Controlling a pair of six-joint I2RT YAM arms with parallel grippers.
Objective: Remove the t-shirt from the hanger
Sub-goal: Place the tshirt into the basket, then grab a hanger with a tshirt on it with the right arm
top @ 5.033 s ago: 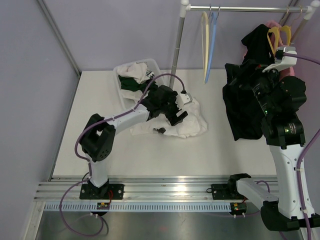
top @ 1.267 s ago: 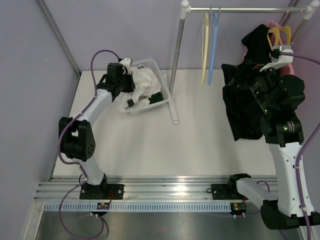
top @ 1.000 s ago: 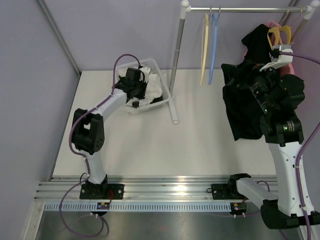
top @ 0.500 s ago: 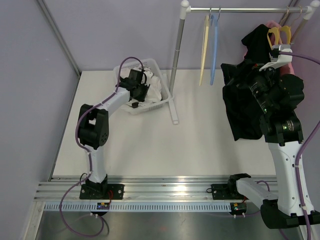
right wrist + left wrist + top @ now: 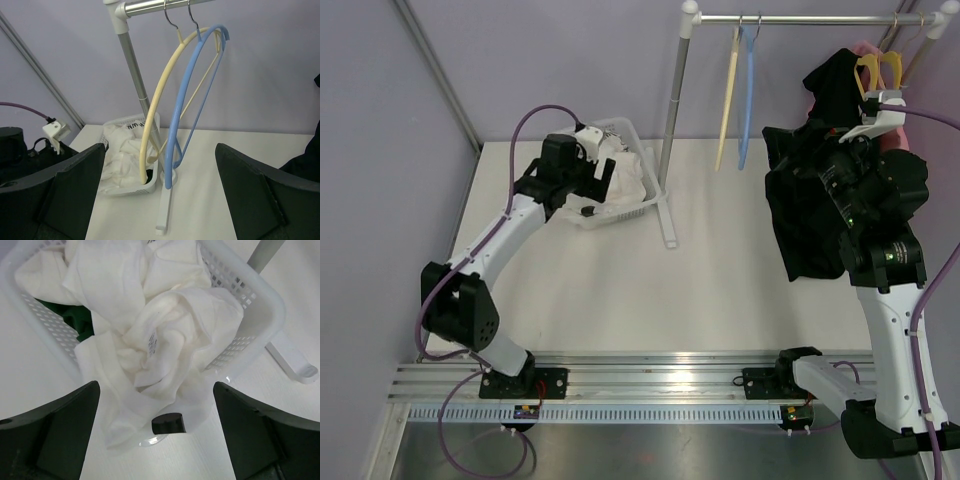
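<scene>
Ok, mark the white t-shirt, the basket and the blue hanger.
white t-shirt (image 5: 170, 335): left wrist view, crumpled middle fold.
basket (image 5: 237, 347): left wrist view, perforated side wall.
blue hanger (image 5: 173, 125): right wrist view, curved shoulder arm.

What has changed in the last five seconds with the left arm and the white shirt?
The left gripper carried the white t-shirt from mid-table back to the basket, let it go and now hangs open above it; the shirt spills over the basket's rim. Unchanged: the right gripper, open and raised beside the black garment, and the yellow hanger and blue hanger on the rail.
</scene>
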